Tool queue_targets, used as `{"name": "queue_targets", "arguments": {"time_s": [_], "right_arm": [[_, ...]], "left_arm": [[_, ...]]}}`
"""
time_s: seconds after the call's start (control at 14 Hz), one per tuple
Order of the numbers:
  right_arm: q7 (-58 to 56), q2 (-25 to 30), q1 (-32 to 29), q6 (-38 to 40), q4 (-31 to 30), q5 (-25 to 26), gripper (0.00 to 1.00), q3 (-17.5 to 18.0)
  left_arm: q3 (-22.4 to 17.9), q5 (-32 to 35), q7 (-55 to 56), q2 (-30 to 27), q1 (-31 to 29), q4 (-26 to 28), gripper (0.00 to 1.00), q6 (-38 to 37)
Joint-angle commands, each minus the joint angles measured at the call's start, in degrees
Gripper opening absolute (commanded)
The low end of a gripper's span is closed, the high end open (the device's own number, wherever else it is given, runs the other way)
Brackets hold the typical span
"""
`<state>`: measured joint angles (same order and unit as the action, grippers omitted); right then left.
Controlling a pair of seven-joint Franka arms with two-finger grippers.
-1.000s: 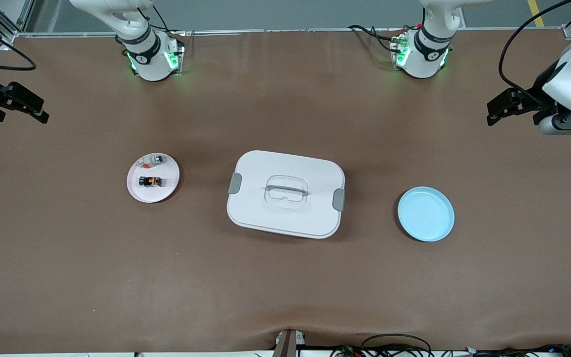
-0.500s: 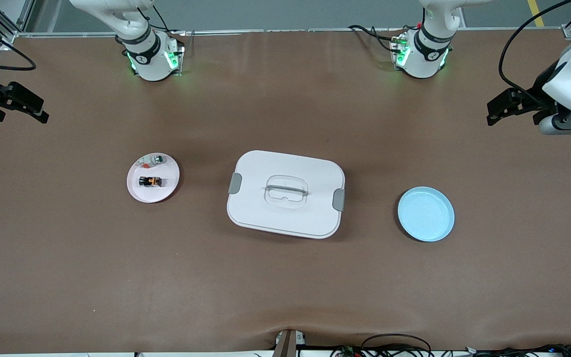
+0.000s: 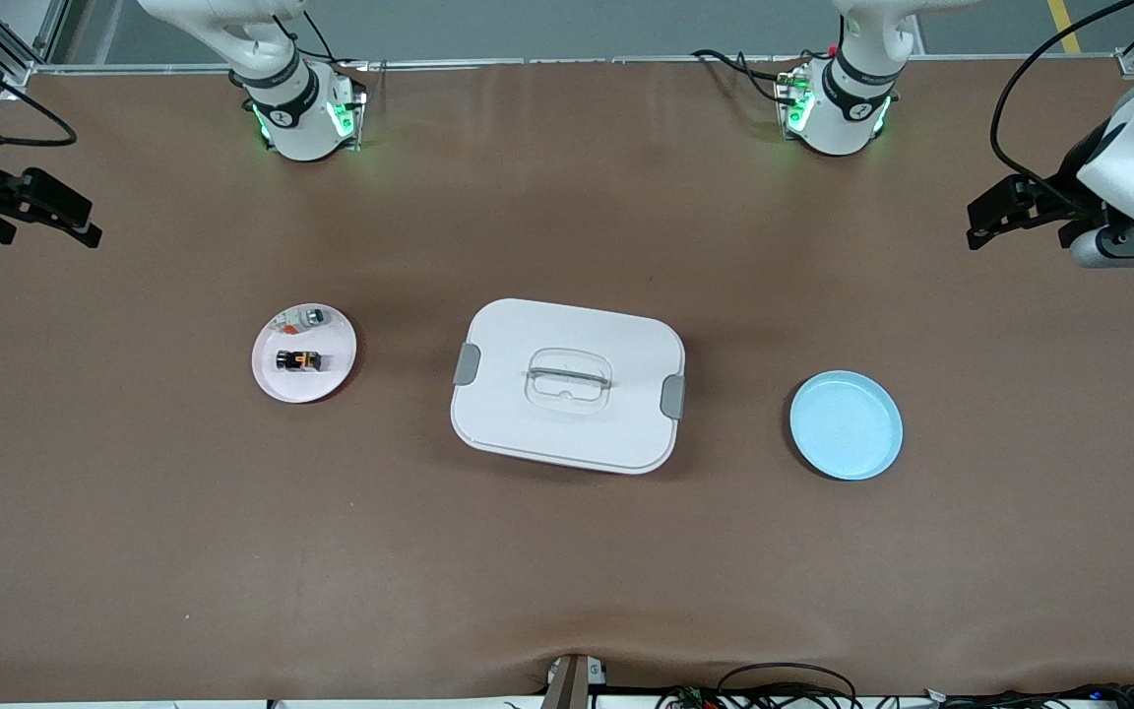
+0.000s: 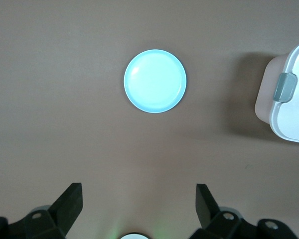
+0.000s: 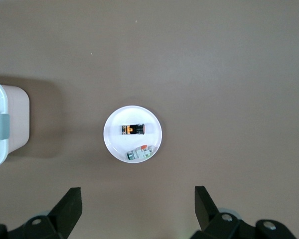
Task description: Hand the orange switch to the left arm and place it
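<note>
Front view has the orange switch (image 3: 298, 360) sitting on a pink plate (image 3: 270, 376) toward the right arm's end of the bench (image 3: 567, 571), with a small green-and-silver part (image 3: 313, 316) on the same plate, a bit farther from the camera. The box (image 3: 568, 385) is mid-bench, lid on, between that plate and a blue plate (image 3: 846, 425). Right end effector (image 3: 60, 219) hangs high over its end of the bench, fingers spread wide, holding nothing. Left end effector (image 3: 1005, 212) is the same over its end.
</note>
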<state>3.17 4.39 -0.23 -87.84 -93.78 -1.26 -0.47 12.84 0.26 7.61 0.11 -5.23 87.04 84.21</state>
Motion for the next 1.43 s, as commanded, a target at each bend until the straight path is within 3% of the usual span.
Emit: {"name": "queue_targets", "arguments": {"time_s": [0.0, 0.5, 0.86, 1.36], "right_arm": [[0.70, -0.52, 0.24, -0.32, -2.19, 0.20, 1.00, -0.15], [-0.18, -3.15, 0.32, -3.03, -6.15, 0.03, 1.00, -0.15], [-6.24, -5.35, -0.90, -16.38, -14.31, 0.03, 1.00, -0.23], [-6.25, -7.90, -0.29, -29.65, -24.51, -0.06, 1.00, -0.23]], "left_arm": [[0.00, 0.27, 0.21, 0.07, 0.05, -0.56, 1.00, 0.08], [0.00, 0.27, 0.21, 0.07, 0.14, -0.56, 1.00, 0.08], [0.00, 0.27, 0.21, 0.07, 0.14, -0.56, 1.00, 0.08], [0.08, 0.27, 0.21, 0.07, 0.05, -0.56, 1.00, 0.08]]}}
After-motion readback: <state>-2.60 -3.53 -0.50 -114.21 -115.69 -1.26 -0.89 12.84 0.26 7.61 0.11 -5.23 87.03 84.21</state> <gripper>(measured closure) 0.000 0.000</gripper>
